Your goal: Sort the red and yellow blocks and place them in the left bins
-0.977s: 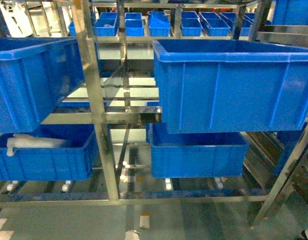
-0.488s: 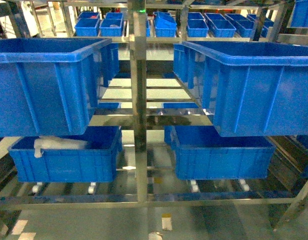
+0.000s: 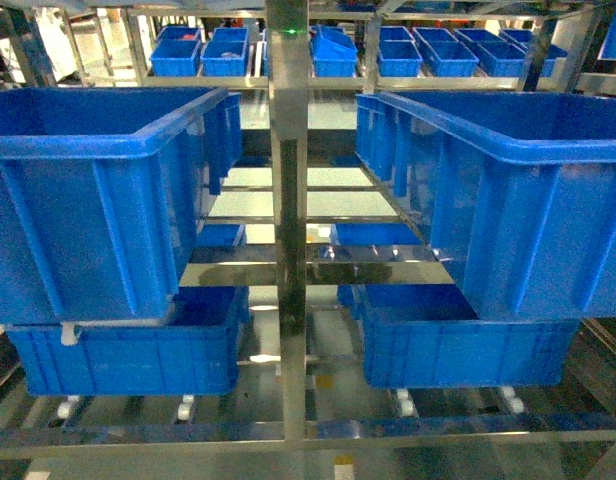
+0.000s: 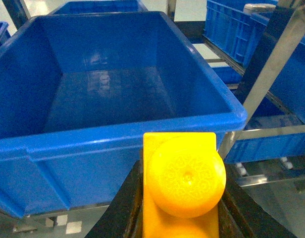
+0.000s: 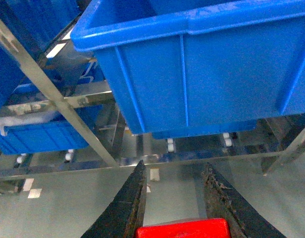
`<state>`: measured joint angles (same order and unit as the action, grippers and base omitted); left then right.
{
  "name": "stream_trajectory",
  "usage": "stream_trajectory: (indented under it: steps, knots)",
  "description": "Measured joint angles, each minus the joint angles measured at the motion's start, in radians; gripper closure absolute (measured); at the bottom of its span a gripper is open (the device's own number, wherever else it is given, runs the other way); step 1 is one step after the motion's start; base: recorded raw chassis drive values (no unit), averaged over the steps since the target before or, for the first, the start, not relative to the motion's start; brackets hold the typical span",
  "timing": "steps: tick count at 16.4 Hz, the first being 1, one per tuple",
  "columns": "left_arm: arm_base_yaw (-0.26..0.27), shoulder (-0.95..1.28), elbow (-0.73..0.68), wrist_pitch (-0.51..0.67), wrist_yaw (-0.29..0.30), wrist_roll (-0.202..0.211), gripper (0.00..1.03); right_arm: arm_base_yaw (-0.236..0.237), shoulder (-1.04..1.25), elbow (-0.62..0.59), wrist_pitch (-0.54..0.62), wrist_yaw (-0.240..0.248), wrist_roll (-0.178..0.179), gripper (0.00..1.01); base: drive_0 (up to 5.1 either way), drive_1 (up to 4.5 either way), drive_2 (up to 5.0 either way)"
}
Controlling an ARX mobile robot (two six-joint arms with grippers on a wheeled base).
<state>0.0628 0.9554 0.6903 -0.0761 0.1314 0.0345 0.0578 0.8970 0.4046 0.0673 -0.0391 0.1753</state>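
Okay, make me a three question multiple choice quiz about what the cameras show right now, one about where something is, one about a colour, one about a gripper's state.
1. Where does the yellow brick sit relative to the big blue bin in the left wrist view?
A. Inside the bin, on its floor
B. Outside it, just short of the near rim
C. On the floor under the rack

2. What colour is the block between the right gripper's fingers?
A. Red
B. Green
C. White

3. What is the left gripper doing?
A. Open and empty
B. Shut on the yellow brick
C. Shut on a blue lid

Answers:
1 B, the brick shows in front of the rim and the bin's inside looks empty.
2 A, a red top edge shows between the dark fingers.
3 B, dark fingers flank the brick on both sides.
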Motion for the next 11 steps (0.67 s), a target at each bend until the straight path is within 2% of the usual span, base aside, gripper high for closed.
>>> stream_trajectory:
  steps: [6,11]
  knots:
    - [0.000,0.000,0.000,0.000,0.000,0.000,0.76,0.000,0.000,0.000,0.001,0.000,0.000,0.73,-0.1,4.23,-4.4]
    - [0.000,0.013,-0.002,-0.007,0.000,0.000,0.76,0.000,0.012,0.000,-0.005,0.000,0.000,0.73,0.0,0.00,0.0]
